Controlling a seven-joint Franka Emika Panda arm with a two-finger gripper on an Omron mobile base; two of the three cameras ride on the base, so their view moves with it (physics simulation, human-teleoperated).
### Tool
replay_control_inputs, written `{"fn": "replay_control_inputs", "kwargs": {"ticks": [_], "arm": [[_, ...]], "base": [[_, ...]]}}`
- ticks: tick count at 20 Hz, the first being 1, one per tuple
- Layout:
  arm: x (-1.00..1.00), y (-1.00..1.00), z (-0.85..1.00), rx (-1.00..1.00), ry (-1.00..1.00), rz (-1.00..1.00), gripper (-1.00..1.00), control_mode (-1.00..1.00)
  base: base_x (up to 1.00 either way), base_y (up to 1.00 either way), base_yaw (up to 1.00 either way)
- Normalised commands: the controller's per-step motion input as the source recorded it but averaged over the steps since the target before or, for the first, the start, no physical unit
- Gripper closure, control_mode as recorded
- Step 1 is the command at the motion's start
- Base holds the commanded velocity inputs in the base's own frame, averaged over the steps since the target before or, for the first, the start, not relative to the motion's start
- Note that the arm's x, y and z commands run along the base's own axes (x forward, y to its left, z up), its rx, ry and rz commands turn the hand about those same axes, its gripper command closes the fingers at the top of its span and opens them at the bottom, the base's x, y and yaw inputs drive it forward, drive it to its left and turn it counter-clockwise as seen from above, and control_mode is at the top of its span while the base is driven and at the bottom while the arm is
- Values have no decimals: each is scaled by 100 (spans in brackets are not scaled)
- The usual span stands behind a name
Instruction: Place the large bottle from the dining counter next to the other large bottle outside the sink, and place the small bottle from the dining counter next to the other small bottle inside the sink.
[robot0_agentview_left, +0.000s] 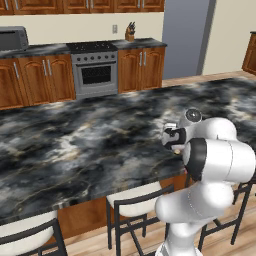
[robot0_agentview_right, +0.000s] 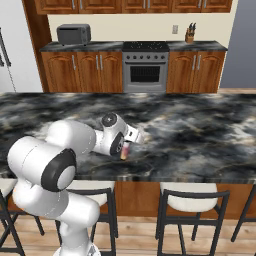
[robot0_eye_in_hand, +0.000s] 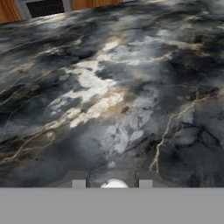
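My gripper (robot0_agentview_right: 126, 145) hangs low over the near part of the dining counter (robot0_agentview_right: 200, 130), a long black-and-grey marbled top. It is shut on the large bottle (robot0_agentview_right: 124, 151), whose pink body shows just under the hand. From the left, a yellowish bit of the large bottle (robot0_agentview_left: 176, 149) peeks out below the gripper (robot0_agentview_left: 174, 144). In the hand view, the bottle's whitish top (robot0_eye_in_hand: 114, 184) sits between the two fingertips (robot0_eye_in_hand: 78, 183). I cannot tell whether the bottle touches the counter. The small bottle, the other bottles and the sink are out of view.
White-seated stools (robot0_agentview_right: 189, 196) with black frames stand along the counter's near edge. Across the aisle are wood cabinets, a steel oven (robot0_agentview_right: 145, 72), a toaster oven (robot0_agentview_right: 73, 34) and a knife block (robot0_agentview_right: 189, 35).
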Motion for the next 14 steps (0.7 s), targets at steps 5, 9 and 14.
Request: {"fn": "replay_control_inputs", "kwargs": {"ticks": [5,9,14], "arm": [[-37,0,18,-3,-15,-2,100,-100],[-11,0,15,-2,-10,0,100,-100],[-12,2,17,0,-8,0,100,-100]], "base": [[0,0,0],[0,0,0],[0,0,0]]}}
